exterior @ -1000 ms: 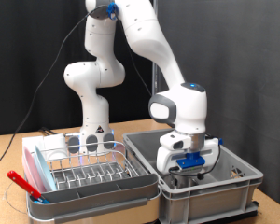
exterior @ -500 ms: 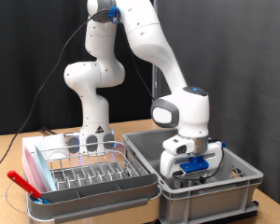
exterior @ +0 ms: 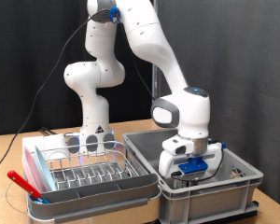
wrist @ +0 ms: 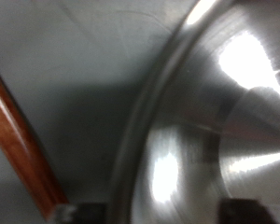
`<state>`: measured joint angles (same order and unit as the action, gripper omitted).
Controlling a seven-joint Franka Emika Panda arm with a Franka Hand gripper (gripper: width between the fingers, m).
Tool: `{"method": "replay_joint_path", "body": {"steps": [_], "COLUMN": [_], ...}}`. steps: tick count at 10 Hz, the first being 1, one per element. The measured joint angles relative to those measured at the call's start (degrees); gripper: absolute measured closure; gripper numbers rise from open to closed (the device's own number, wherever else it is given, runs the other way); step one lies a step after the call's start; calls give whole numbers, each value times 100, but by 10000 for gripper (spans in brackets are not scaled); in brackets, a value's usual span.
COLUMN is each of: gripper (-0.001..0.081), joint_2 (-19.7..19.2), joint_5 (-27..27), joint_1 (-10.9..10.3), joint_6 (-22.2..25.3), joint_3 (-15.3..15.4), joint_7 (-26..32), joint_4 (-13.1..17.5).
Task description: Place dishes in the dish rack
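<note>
At the exterior view's lower right, we see the gripper (exterior: 190,169) sunk inside the grey crate (exterior: 243,191); whether its jaws are closed we cannot tell. The wrist view fills with the steel bowl (wrist: 224,121), beside a reddish-brown handle (wrist: 23,140). The dish rack (exterior: 89,171) waits at lower left. We judge the slick rim could slip from a shallow pinch.

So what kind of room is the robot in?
Probably a robot lab set up like a dishwashing corner. Black curtains hang behind, and a wooden table holds a wire dish rack and a grey crate. The tool is down in the crate, close above a shiny steel bowl.
</note>
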<state>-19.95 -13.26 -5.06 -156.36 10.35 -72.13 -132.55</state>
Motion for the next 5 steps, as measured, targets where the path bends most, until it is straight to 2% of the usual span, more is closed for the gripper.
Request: {"method": "replay_joint_path", "body": {"steps": [1,2,5], "gripper": [613,735,770], "joint_2": [-6,-10,-12], "joint_5": [0,0,288], "joint_1": [1,3,42], "joint_6": [19,30,388], "joint_3": [-4,-5,50], "joint_7": [-3,-3,87], "joint_4": [4,5,103]}}
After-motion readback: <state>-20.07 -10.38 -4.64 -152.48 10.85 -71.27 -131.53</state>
